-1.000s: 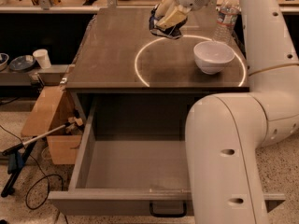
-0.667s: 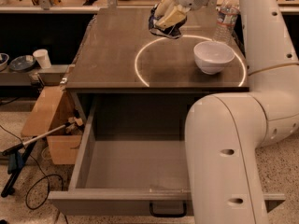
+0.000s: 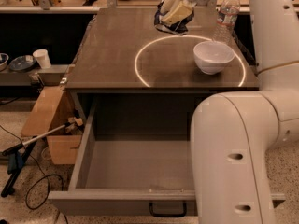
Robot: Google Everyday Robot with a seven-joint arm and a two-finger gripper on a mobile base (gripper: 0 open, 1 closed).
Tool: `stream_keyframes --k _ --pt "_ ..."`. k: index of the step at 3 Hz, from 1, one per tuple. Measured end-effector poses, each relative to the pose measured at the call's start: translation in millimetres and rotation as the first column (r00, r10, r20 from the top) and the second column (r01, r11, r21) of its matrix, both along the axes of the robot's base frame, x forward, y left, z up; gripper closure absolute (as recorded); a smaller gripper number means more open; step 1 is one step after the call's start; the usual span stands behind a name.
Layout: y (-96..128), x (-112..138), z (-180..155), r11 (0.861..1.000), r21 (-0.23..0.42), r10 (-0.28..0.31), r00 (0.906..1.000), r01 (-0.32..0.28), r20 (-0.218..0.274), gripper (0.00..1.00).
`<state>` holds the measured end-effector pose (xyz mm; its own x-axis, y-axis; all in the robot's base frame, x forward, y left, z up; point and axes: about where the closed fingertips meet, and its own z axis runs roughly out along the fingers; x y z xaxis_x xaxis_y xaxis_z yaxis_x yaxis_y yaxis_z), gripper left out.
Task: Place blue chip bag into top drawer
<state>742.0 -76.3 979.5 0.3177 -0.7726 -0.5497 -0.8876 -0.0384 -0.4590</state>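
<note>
Currently gripper (image 3: 176, 12) holds blue chip bag (image 3: 169, 27) at 12 o'clock above countertop (image 3: 112, 55), clamp shut; carry to 6 o'clock into open top drawer (image 3: 135, 164).

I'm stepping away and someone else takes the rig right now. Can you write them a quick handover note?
Hand: at the countertop's far edge, holding up the blue chip bag; grip shut.
Blue chip bag: held above the countertop, beyond the white bowl, left of the water bottle.
Top drawer: pulled open, bag not in it.
Left: bring the bag forward, lower it into the drawer.
</note>
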Motion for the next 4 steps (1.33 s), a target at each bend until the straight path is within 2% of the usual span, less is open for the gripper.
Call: stream_keyframes --k 2,3,4 --pt "-27 -26 28 0.994 -0.037 -0.105 0.9942 0.104 -0.021 1.0" --pt "-46 -64 69 0.981 -0.019 -0.191 0.981 0.192 0.033 1.0" --pt "-50 -99 92 0.97 0.008 -0.244 0.9664 0.244 0.08 1.0"
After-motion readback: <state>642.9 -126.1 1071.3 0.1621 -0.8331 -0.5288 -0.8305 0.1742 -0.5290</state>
